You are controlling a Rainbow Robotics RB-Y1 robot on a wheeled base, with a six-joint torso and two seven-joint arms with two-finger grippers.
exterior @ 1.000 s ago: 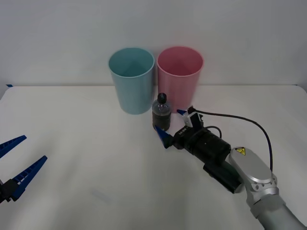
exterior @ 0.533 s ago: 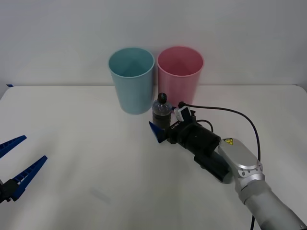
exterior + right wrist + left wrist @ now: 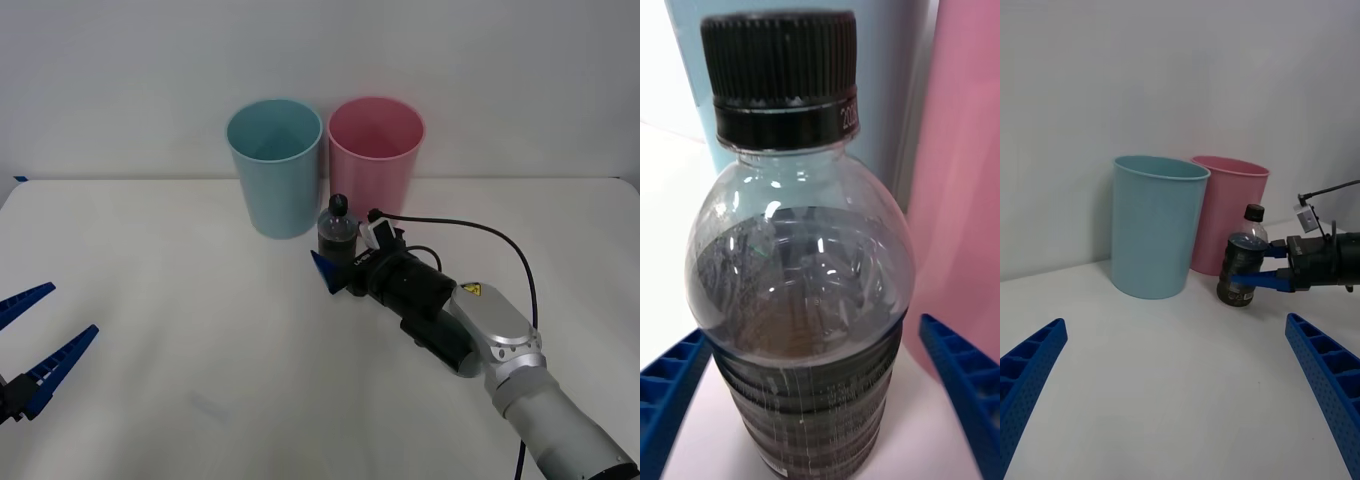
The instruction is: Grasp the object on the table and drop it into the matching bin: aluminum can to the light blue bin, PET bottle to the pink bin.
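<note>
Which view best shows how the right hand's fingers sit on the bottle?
Left wrist view: the right hand straddles the PET bottle side-on. The right wrist view shows it between both fingers; the front view shows one.

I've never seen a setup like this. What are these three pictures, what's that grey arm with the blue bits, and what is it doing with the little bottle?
This is a two-armed robot working at a white table. One picture looks down from above its arms; the other two come from cameras on its wrists. The blue ribbed pieces are its fingers. The right gripper has its fingers on either side of a small PET bottle, which stands upright on the table in front of the light blue bin and the pink bin. In the right wrist picture there are gaps between fingers and bottle, so it is not squeezed yet. The left gripper waits open at the table's near left edge.
</note>
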